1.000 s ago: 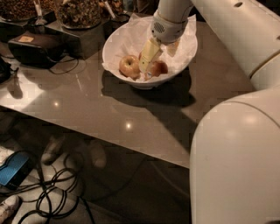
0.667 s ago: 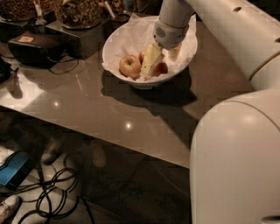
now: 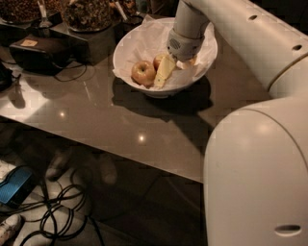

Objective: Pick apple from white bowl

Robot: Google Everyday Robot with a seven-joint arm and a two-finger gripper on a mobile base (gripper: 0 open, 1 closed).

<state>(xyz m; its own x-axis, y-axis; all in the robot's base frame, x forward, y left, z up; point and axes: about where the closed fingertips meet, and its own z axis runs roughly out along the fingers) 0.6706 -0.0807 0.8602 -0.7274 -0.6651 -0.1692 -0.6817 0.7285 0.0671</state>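
Note:
The white bowl [image 3: 129, 44], lined with crumpled white paper, stands on the dark table at the back centre. A paler yellow-red apple [image 3: 143, 73] lies at its left side. A redder apple [image 3: 158, 60] lies just right of it, partly hidden by my gripper. My gripper [image 3: 172, 68] reaches down into the bowl from the upper right. It sits against the redder apple, and its cream tip rests on the paper. A third apple does not show.
Black boxes [image 3: 41, 50] and dishes of dark snacks [image 3: 86, 12] stand at the table's back left. The table's front edge runs diagonally from the left to the lower right. Cables [image 3: 62, 218] and a blue object [image 3: 15, 186] lie on the floor. My white arm [image 3: 255, 163] fills the right.
The gripper has shifted slightly down inside the bowl. A reddish apple seen right of it earlier is now hidden, and a red apple shows at its left.

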